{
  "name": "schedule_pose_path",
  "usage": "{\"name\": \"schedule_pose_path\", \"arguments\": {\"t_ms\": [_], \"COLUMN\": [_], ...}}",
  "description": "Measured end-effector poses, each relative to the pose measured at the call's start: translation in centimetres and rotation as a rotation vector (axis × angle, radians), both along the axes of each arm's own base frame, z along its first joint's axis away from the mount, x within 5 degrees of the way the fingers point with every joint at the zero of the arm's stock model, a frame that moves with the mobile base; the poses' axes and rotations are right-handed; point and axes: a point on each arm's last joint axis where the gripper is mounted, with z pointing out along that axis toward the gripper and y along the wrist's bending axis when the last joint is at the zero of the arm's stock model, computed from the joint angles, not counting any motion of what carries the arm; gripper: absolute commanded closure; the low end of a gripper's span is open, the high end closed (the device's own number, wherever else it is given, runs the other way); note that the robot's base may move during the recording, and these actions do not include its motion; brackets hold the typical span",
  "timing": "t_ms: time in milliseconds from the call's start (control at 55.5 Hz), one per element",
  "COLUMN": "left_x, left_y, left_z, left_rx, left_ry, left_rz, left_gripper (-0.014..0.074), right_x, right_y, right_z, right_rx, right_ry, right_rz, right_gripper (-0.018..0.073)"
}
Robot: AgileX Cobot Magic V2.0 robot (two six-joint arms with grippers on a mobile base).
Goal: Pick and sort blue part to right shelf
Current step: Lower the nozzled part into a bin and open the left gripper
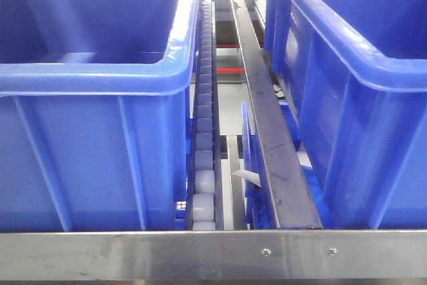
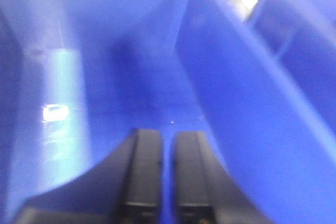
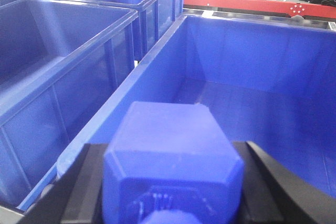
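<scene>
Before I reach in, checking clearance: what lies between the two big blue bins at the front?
In the front view, a white roller track and a dark metal rail separate the left bin and right bin.

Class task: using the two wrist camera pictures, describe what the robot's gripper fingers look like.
Left gripper: two flat, matte black fingers with squared inner faces, flaring outward at the base. Right gripper: black, angular fingers with slanted outer edges. No cables or markings are visible.

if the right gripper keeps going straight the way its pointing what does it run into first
Probably nothing solid at once: the right gripper, shut on the blue part, points over the near rim into the open blue bin. Carrying on, it would likely meet that bin's floor or far wall; depth is unclear.
</scene>
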Motion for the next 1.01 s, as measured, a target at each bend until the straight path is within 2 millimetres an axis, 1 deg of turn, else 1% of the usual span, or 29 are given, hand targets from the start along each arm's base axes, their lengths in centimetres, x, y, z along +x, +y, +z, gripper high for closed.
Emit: {"name": "schedule_pose_path", "arguments": {"t_ms": [72,126,216,342,450,468,522,630,666,757,811,919,991,1009], "left_x": [-1.7,-2.9,-4.6,-6.3,-7.5,-7.6,-8.1,-9.0,-9.3,-10.0,-10.5,-11.1,-11.3,-11.3], "left_y": [0.6,1.0,1.5,2.2,2.8,2.9,3.4,4.3,4.6,5.2,5.4,5.8,5.8,5.8], "left_z": [0.0,-0.2,-0.4,-0.3,-0.4,-0.4,-0.5,-0.7,-0.8,-1.0,-1.1,-1.2,-1.3,-1.3], "left_rx": [-0.013,-0.016,-0.002,0.050,0.078,0.076,0.085,0.105,0.107,0.101,0.097,0.088,0.086,0.085], "left_ry": [-0.037,-0.052,-0.076,-0.099,-0.116,-0.113,-0.113,-0.103,-0.100,-0.098,-0.104,-0.107,-0.107,-0.105], "left_rz": [-0.003,-0.006,-0.012,-0.014,0.006,0.009,0.038,0.097,0.118,0.156,0.168,0.180,0.183,0.184], "left_gripper": [0.0470,0.0470,0.0470,0.0469,0.0470,0.0470,0.0470,0.0470,0.0470,0.0470,0.0470,0.0470,0.0470,0.0470], "right_x": [0.4,0.9,2.5,6.0,9.8,10.2,12.0,15.6,17.0,19.7,21.6,24.8,26.3,27.0], "right_y": [0.2,0.3,0.7,1.5,2.4,2.4,2.9,3.5,3.6,3.0,2.2,0.6,0.1,0.0], "right_z": [0.9,2.0,4.4,7.5,8.8,9.1,9.2,8.9,8.5,7.2,5.9,3.2,1.7,0.9], "right_rx": [-0.007,-0.016,-0.032,-0.045,-0.110,-0.118,-0.149,-0.184,-0.194,-0.203,-0.213,-0.255,-0.286,-0.300], "right_ry": [0.020,0.037,0.113,0.281,0.434,0.449,0.517,0.622,0.663,0.736,0.789,0.870,0.902,0.918], "right_rz": [0.000,-0.001,-0.020,-0.077,-0.141,-0.152,-0.174,-0.222,-0.243,-0.304,-0.349,-0.397,-0.398,-0.392], "right_gripper": [0.0377,0.0377,0.0377,0.0377,0.0377,0.0377,0.0377,0.0377,0.0377,0.0377,0.0377,0.0377,0.0377,0.0377]}}
